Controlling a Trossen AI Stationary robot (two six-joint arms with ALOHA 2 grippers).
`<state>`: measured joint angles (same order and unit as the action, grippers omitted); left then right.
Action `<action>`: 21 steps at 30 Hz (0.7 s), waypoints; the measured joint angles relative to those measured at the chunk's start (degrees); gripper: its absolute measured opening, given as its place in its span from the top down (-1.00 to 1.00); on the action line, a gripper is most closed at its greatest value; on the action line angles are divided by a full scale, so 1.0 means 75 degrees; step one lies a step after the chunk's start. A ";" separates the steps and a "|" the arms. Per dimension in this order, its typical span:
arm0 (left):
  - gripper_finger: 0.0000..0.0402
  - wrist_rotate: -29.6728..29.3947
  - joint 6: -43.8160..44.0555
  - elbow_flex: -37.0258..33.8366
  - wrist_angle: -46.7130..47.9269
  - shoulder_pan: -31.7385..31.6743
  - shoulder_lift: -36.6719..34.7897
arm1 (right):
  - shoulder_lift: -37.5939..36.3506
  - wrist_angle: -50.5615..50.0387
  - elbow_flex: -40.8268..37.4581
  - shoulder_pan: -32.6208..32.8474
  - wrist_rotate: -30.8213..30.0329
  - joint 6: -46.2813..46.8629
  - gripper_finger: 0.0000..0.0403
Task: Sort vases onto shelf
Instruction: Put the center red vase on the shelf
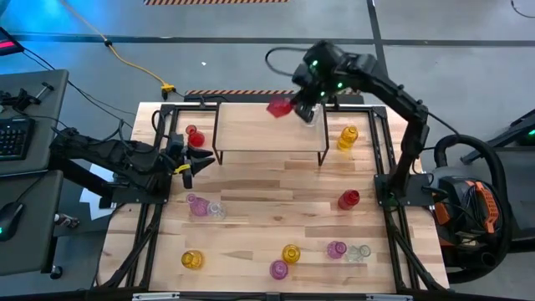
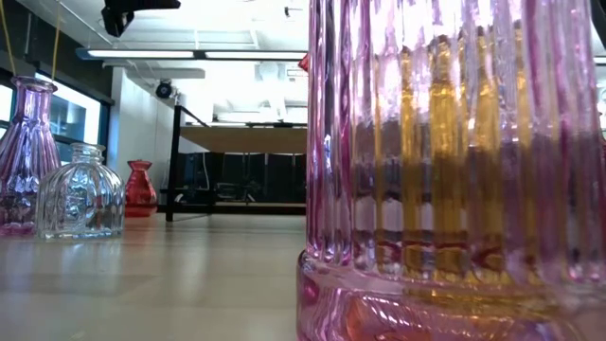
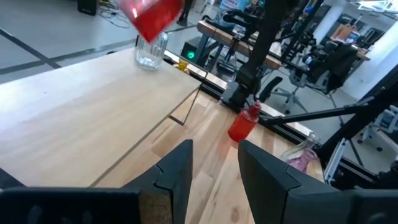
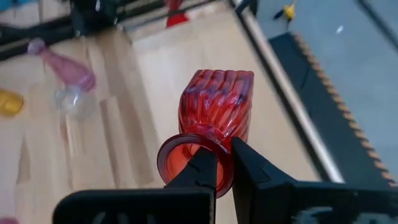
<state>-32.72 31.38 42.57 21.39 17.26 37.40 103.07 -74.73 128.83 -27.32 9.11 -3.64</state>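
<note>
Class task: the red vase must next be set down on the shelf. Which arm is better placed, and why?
Right. The right gripper holds the red vase above the shelf; the left gripper waits open beside it.

Overhead: you are looking straight down on the whole worktop (image 1: 276,196). Low: you are sitting level, pressed against a pink vase (image 2: 454,170). Both wrist views are facing the shelf (image 3: 93,106), sharing the red vase (image 4: 214,112).

Glossy ribbed translucent red glass vase (image 4: 216,104); matt pale wooden shelf (image 1: 267,127) on black metal legs.
</note>
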 joint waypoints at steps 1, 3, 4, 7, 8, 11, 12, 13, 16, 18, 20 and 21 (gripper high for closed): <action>0.40 -0.0001 0.0002 0.0000 0.0000 0.0000 0.0013 | 0.0000 0.0004 0.0119 -0.0113 -0.0002 -0.0058 1.00; 0.40 0.0004 0.0015 0.0000 0.0004 0.0000 0.0051 | 0.0000 -0.0028 0.0301 -0.0311 -0.0019 -0.0210 1.00; 0.40 -0.0002 0.0059 0.0000 -0.0004 0.0000 0.0072 | 0.0000 -0.0050 0.0374 -0.0392 -0.0034 -0.0324 1.00; 0.40 -0.0087 0.0180 0.0003 -0.0012 0.0000 0.0166 | 0.0000 -0.0054 0.0555 -0.0569 -0.0033 -0.0675 1.00; 0.40 -0.0116 0.0187 0.0003 -0.0012 -0.0001 0.0206 | 0.0000 -0.0050 0.0590 -0.0614 -0.0037 -0.0757 1.00; 0.40 -0.0136 0.0192 0.0003 -0.0012 -0.0003 0.0301 | 0.0000 0.0098 0.0616 -0.0704 -0.0121 -0.1028 1.00; 0.40 -0.0136 0.0192 0.0003 -0.0012 -0.0003 0.0334 | 0.0002 0.0110 0.0616 -0.0733 -0.0151 -0.1136 1.00; 0.40 -0.0136 0.0196 0.0003 -0.0017 -0.0003 0.0372 | 0.0029 0.0098 0.0616 -0.0763 -0.0158 -0.1238 1.00; 0.40 -0.0136 0.0216 0.0003 -0.0041 -0.0003 0.0462 | 0.0171 0.0044 0.0616 -0.0816 -0.0178 -0.1445 1.00; 0.40 -0.0158 0.0246 0.0003 -0.0054 -0.0003 0.0514 | 0.0278 -0.0017 0.0615 -0.0830 -0.0184 -0.1560 1.00; 0.40 -0.0173 0.0384 0.0003 -0.0022 -0.0003 0.0530 | 0.0358 -0.0035 0.0613 -0.0870 -0.0170 -0.1603 1.00; 0.40 -0.0186 0.0419 0.0003 -0.0045 -0.0003 0.0537 | 0.0390 -0.0048 0.0613 -0.0882 -0.0137 -0.1640 1.00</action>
<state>-34.11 34.52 42.59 21.05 17.23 41.42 106.00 -75.09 133.43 -33.93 8.08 -15.94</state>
